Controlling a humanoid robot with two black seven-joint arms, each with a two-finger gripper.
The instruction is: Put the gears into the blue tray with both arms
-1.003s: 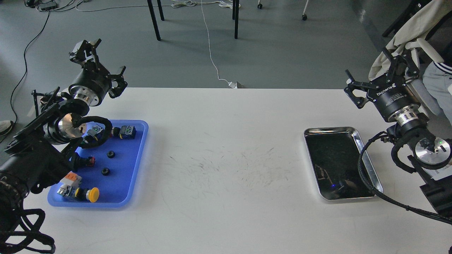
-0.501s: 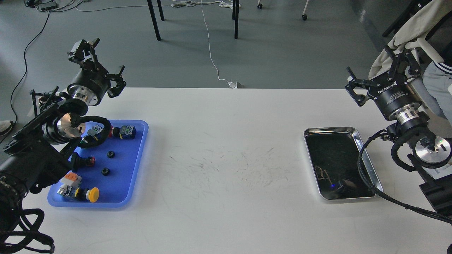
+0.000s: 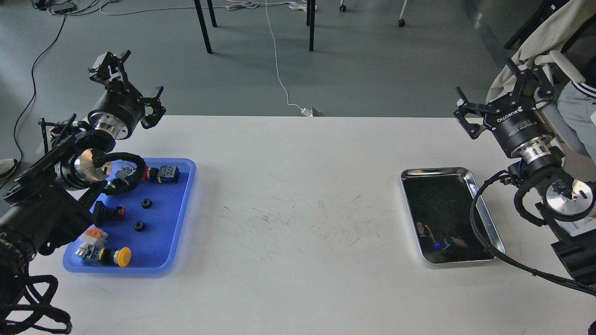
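The blue tray (image 3: 179,214) lies at the table's left. Two small black gears rest in it, one (image 3: 146,203) above the other (image 3: 138,226). Push-button switches share the tray, among them a yellow-capped one (image 3: 122,257) and a red-capped one (image 3: 160,173). My left gripper (image 3: 128,83) is raised beyond the tray's far end, open and empty. My right gripper (image 3: 505,100), marked ROBOTIQ, hangs open and empty past the table's far right edge.
A shiny steel tray (image 3: 484,204) sits at the right, nothing visible in it. My left arm (image 3: 56,204) covers the blue tray's left side. A black cable (image 3: 484,242) drapes over the steel tray's right rim. Chair legs and floor cables lie beyond the table.
The left gripper has stayed in place and the right one is a little higher. The gears and trays have not moved.
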